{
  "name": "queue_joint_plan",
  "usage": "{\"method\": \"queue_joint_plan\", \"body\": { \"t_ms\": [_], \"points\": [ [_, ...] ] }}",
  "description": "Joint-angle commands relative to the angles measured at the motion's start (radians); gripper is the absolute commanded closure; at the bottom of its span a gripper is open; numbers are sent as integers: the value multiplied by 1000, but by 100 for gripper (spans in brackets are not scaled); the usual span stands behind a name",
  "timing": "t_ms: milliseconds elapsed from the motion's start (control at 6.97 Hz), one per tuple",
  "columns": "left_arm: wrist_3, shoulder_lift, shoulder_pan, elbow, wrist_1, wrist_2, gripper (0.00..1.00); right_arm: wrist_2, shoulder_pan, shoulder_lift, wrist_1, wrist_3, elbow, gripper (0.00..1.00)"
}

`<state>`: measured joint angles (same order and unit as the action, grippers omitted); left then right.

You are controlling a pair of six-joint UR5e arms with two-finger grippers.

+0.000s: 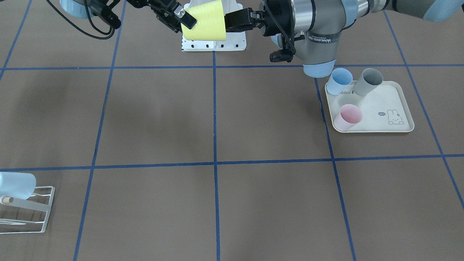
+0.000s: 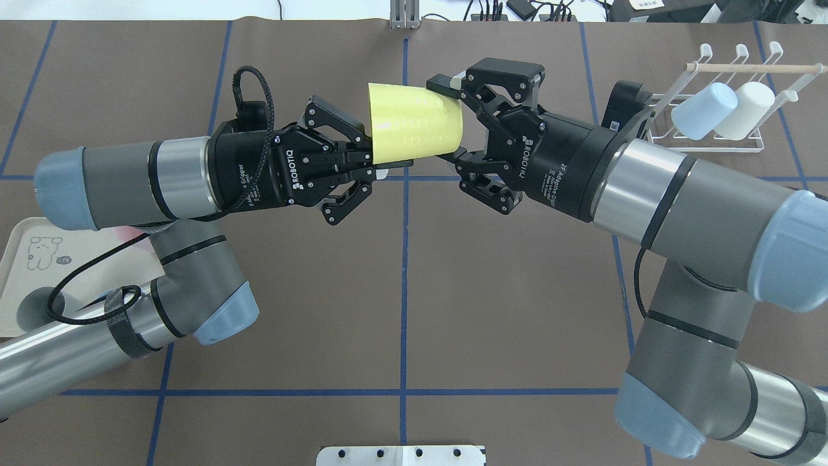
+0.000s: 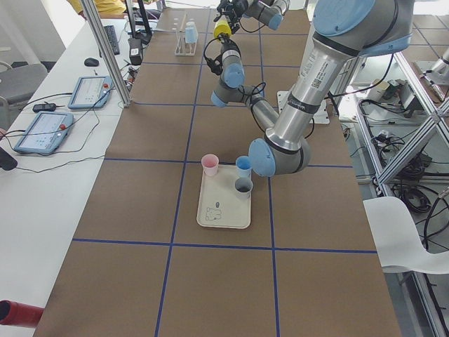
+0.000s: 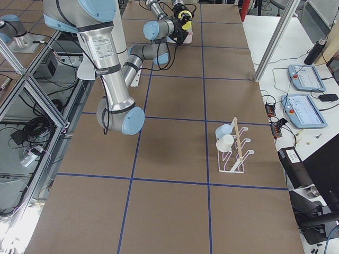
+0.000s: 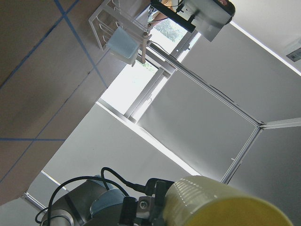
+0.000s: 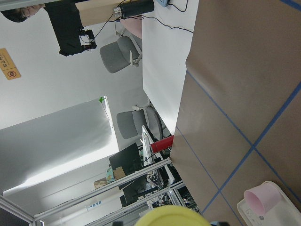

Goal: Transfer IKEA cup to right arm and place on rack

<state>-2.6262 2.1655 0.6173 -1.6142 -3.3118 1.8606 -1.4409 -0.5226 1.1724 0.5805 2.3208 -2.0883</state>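
Left gripper (image 2: pixel 378 165): clenched on the wall of the yellow IKEA cup (image 2: pixel 414 123), fingers closed together at the mouth edge. Grip confined to the rim, probably to leave the base end free for the other arm. Right gripper (image 2: pixel 456 123): jaws spread to either side of that base end, pads at or against the wall; clamped or merely poised, cannot tell. Cup: lying sideways in mid-air between the two grippers, well above the table (image 1: pixel 272 116), near its centre line, mouth toward the left arm. Judged step: hand-over under way, release by the left not yet made. Rack (image 2: pixel 705 144): on the right arm's side, well apart from the cup, near the table's far edge. Hung already with a pale blue cup (image 2: pixel 705 110) and a white cup (image 2: pixel 744 110), free pegs beside them. Cream tray (image 1: pixel 398 98): on the opposite side, holding blue (image 1: pixel 340 80), grey (image 1: pixel 369 81) and pink (image 1: pixel 348 116) cups. Path from cup to rack: over bare brown surface; thin rods and hung cups the likely things to knock.
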Motion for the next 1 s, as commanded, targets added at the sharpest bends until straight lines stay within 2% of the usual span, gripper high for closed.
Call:
{"method": "queue_joint_plan", "body": {
  "t_ms": [0, 143, 430, 717, 861],
  "points": [
    [-2, 2, -1, 0, 1, 0, 38, 5, 0, 0, 1, 0, -2, 100],
    [-2, 4, -1, -1, 5, -1, 1, 5, 0, 0, 1, 0, -4, 100],
    [1, -3, 4, -9, 5, -1, 1, 1, -5, 18, -1, -4, -19, 100],
    [17, -16, 15, 2, 9, 0, 1, -12, -42, 132, -4, -18, -79, 100],
    [17, -24, 19, 3, 12, -1, 1, -12, -100, 191, 2, -35, -75, 100]
  ]
}}
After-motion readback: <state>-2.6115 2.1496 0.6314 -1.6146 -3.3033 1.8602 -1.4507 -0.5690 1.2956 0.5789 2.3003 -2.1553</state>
